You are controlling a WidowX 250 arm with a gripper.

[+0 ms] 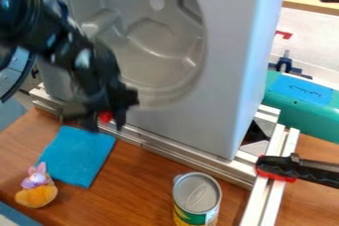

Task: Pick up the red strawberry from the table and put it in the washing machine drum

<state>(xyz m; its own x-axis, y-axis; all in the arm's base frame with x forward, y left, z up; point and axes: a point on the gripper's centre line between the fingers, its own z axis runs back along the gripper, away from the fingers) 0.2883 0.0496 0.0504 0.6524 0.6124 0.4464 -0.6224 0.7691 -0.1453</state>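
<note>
And here's the black gripper (106,123), left of centre, claw apparently wide near the blue cloth (78,155) at lower left, seemingly with no grasp made, where any descent calls for clearance from the metal rail (179,153).

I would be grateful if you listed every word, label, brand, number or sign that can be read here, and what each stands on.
No text can be read with certainty.
Blue label on the green box: a line of dark handwriting, too blurred to read.
Can: the green and yellow wrapper around its side shows no word clear enough to quote.
</note>
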